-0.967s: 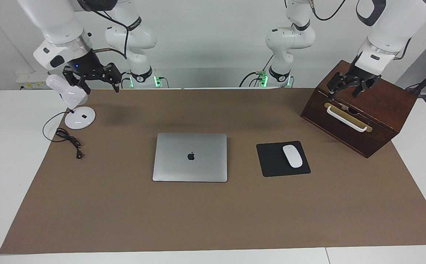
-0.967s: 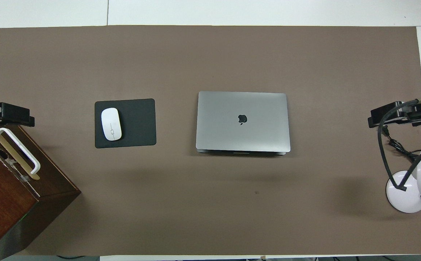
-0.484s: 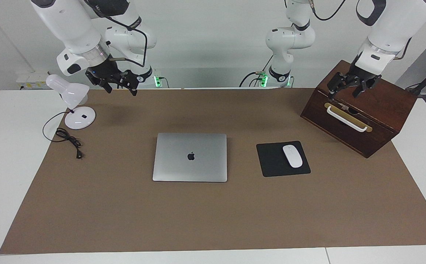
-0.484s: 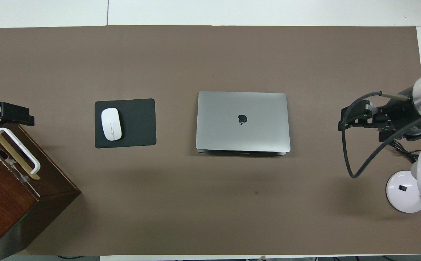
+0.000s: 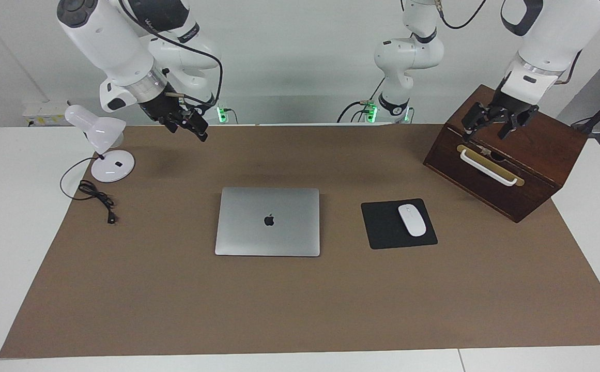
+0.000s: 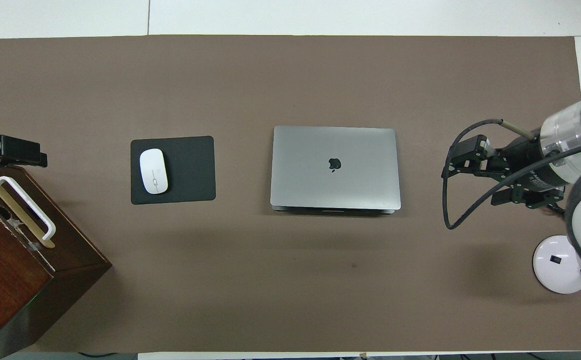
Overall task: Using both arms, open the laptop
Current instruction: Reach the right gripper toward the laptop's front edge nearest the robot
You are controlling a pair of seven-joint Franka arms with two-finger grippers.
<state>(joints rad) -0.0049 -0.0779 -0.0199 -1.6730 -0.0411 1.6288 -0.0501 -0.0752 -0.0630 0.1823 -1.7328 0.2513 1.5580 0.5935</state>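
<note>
Over the wooden box [image 5: 506, 150] at the left arm's end of the table hangs the left gripper [image 5: 492, 127], pointing down, fingers spread apart w/ nothing between them. Its forearm slants up out of the facing view's top corner. From overhead only the tip [image 6: 12, 151] shows; the rest is cut off at the edge.

Right arm leans in from its base, wrist angled down toward mid-table; right gripper [image 5: 188, 124] sits in the air over bare brown mat [image 5: 300, 305], beside the white desk lamp [image 5: 101, 147]. Black cable loops off the wrist. Its fingers are spread apart. Overhead, the forearm hides the lamp head, only the round base [image 6: 560, 265] shows.

Laptop [image 5: 268, 221] lies closed and flat at mid-mat, logo up, well apart from both grippers. Black mouse pad [image 5: 382, 227] w/ white mouse [image 5: 412, 220] lies beside it toward the left arm's end. Box top partly hidden by the left gripper; its white handle [image 5: 487, 166] is visible.
</note>
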